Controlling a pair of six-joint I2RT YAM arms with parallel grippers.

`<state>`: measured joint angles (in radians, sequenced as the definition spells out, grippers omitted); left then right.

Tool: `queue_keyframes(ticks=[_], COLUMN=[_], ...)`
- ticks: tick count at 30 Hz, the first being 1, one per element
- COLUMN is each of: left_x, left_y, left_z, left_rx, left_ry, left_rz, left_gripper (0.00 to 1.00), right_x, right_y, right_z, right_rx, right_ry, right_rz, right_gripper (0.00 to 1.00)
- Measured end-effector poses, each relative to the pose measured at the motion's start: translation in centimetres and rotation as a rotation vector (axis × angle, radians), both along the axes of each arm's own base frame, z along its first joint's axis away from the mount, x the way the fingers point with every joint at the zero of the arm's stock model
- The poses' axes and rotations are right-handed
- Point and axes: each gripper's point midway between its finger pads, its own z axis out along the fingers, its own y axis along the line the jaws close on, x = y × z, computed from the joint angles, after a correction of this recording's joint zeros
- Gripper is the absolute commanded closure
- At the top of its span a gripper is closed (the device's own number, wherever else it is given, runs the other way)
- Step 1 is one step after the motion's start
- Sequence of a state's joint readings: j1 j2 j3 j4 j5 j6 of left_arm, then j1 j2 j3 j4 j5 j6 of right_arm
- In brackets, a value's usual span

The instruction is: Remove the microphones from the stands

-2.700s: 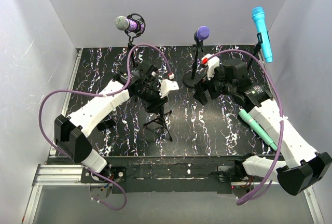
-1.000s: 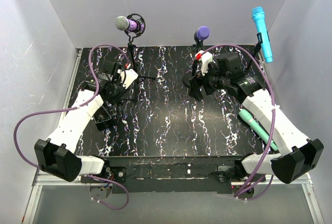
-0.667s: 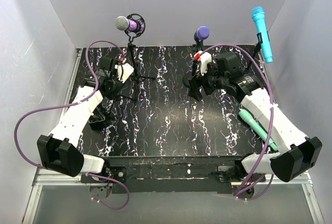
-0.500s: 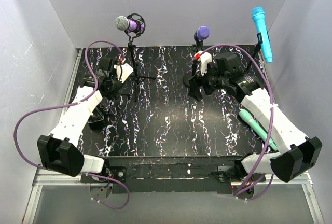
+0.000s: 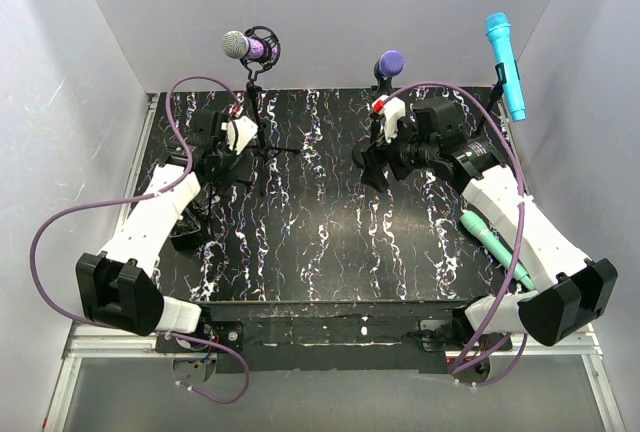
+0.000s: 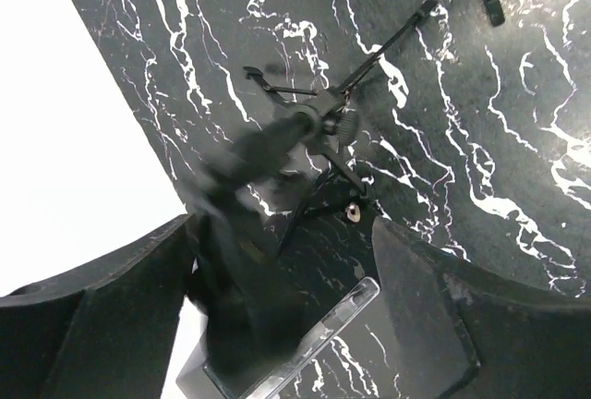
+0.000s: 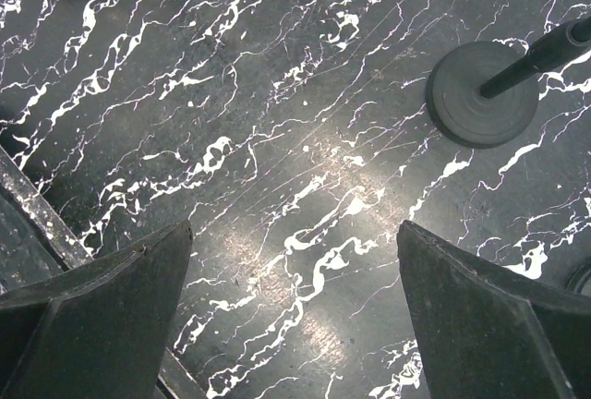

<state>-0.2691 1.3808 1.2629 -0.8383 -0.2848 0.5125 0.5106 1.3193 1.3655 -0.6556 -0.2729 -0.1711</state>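
Note:
Three microphones sit on stands at the back: a purple and silver one (image 5: 247,47), a purple one (image 5: 390,62) and a blue one (image 5: 505,64). A teal microphone (image 5: 495,245) lies flat on the table at the right. My left gripper (image 5: 233,150) (image 6: 282,228) is open around the blurred pole of a black tripod stand (image 6: 323,126). The pole leans against the left finger, and its top shows blurred between the fingers. My right gripper (image 5: 373,164) (image 7: 294,228) is open and holds nothing, beside the round base (image 7: 482,94) of the purple microphone's stand.
The table (image 5: 330,242) is black marble with white veins, walled in white on three sides. A foot of another stand (image 6: 491,4) shows at the top of the left wrist view. Purple cables (image 5: 70,222) loop off both arms.
My left gripper carried the tripod stand to the back left, and its jaws have now spread apart around the pole. The right gripper has barely shifted.

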Motion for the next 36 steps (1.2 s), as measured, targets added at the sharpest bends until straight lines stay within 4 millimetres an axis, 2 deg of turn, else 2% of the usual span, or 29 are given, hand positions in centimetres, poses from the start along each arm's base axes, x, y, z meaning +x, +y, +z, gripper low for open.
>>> queue_keyframes(ticks=[6, 11, 16, 18, 20, 23, 24, 27, 32, 36], left_x=[0.5, -0.4, -2.0, -1.5, -0.1, 2.8, 4.3, 7.0, 8.9, 10.8], left_y=[-0.9, -2.1, -4.4, -5.3, -6.0, -7.0, -7.4, -8.4, -10.0, -10.7], left_z=[1.8, 5.7, 11.4, 13.4, 14.7, 14.7, 14.1, 11.9, 9.8, 10.3], left_rx=[-0.06, -0.199, -0.445, -0.522, -0.58, -0.625, -0.636, -0.659, -0.737, -0.789], left_ry=[-0.073, -0.211, -0.444, -0.515, -0.573, -0.607, -0.608, -0.597, -0.614, -0.683], left_rz=[-0.021, -0.024, -0.066, -0.075, -0.067, -0.052, -0.046, -0.036, -0.062, -0.068], left_gripper=[0.17, 0.16, 0.21, 0.24, 0.27, 0.29, 0.29, 0.24, 0.22, 0.24], right_x=[-0.3, -1.1, -1.2, -1.0, -0.8, -0.5, -0.4, -0.3, -0.4, -0.4], right_y=[0.3, 1.3, 2.8, 3.5, 3.9, 4.2, 4.3, 4.4, 4.2, 3.7], right_z=[0.1, 0.9, 4.3, 6.2, 7.8, 9.9, 10.5, 11.8, 11.0, 9.9], right_rx=[0.007, 0.056, 0.147, 0.191, 0.226, 0.262, 0.272, 0.29, 0.27, 0.235], right_ry=[0.0, 0.01, -0.028, -0.065, -0.099, -0.142, -0.153, -0.179, -0.17, -0.148], right_rz=[0.028, 0.09, 0.15, 0.167, 0.176, 0.18, 0.179, 0.178, 0.175, 0.163], right_gripper=[0.02, 0.03, 0.06, 0.07, 0.07, 0.07, 0.07, 0.07, 0.07, 0.07])
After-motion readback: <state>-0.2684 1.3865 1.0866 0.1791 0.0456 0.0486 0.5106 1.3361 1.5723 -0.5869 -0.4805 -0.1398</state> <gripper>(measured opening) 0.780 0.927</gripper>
